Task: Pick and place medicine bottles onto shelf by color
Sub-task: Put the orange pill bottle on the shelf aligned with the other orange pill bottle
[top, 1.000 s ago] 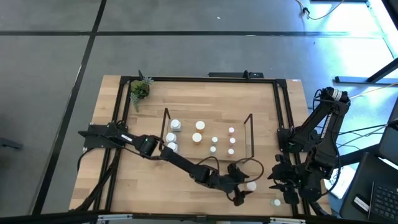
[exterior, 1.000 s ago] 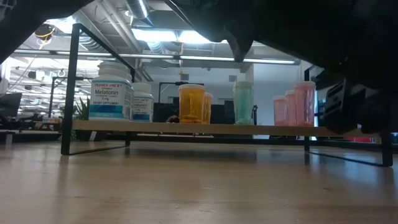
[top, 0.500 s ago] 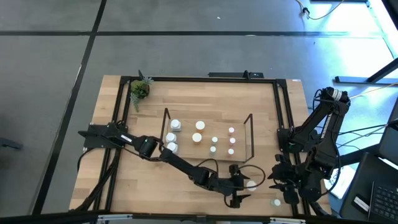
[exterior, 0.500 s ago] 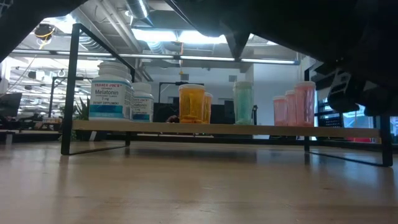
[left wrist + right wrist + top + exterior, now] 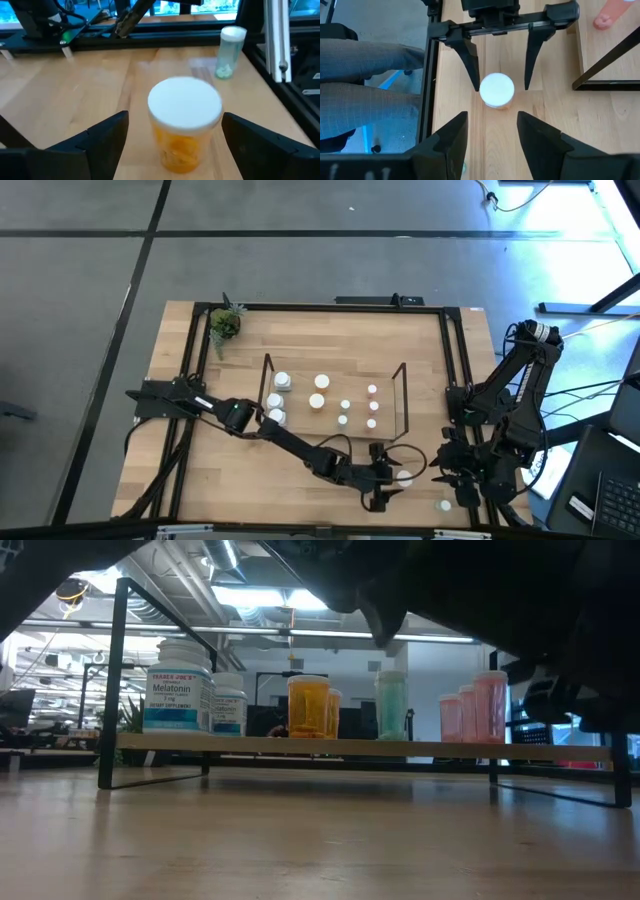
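Note:
A small orange bottle with a white cap [image 5: 184, 125] stands upright on the table near the front right. It also shows in the high view [image 5: 404, 476] and the right wrist view [image 5: 496, 90]. My left gripper [image 5: 175, 118] is open, level with the bottle, one finger on each side, not touching it. My right gripper [image 5: 492, 117] is open and empty above the table's right front [image 5: 455, 475]. A teal bottle [image 5: 229, 51] stands alone near the front right corner [image 5: 443, 505]. The wire shelf [image 5: 404, 380] holds white, orange, teal and pink bottles [image 5: 307, 706].
A green potted plant [image 5: 225, 325] stands at the far left corner. The black frame [image 5: 452, 360] edges the table. A person's legs [image 5: 365, 95] show beside the table in the right wrist view. Bare wood lies in front of the shelf at the left.
My left gripper has shifted and turned a little beside the orange bottle, its fingers still open. The bottle has stayed in place.

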`<act>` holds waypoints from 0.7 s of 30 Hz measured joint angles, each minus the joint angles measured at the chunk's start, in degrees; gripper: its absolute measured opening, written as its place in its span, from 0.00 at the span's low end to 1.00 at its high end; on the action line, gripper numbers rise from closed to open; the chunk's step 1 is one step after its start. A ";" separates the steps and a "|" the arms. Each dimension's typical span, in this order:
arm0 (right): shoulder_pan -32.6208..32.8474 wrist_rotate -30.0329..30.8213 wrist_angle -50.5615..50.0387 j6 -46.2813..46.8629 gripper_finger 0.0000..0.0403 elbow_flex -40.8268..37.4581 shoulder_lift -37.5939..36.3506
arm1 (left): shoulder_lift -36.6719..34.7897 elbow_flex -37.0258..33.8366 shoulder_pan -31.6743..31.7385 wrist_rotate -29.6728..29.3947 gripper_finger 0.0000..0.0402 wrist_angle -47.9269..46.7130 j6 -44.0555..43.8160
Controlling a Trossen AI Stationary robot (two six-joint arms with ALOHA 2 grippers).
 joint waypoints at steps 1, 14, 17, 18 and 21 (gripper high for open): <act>0.00 0.00 0.00 0.00 0.43 0.00 0.02 | 0.00 0.00 0.01 0.00 0.78 -0.09 0.00; 0.01 0.02 0.00 0.00 0.43 0.00 0.02 | 0.00 0.00 0.21 0.10 0.66 0.26 -1.70; 0.00 0.02 0.00 0.00 0.43 0.00 0.02 | 0.00 0.00 0.27 0.13 0.64 0.41 -1.70; 0.00 0.02 0.00 0.00 0.43 0.00 0.02 | 0.00 0.00 0.31 0.15 0.64 0.47 -1.70; 0.00 0.04 0.00 -0.01 0.43 0.00 0.02 | 0.00 0.00 0.50 0.27 0.63 0.69 -1.72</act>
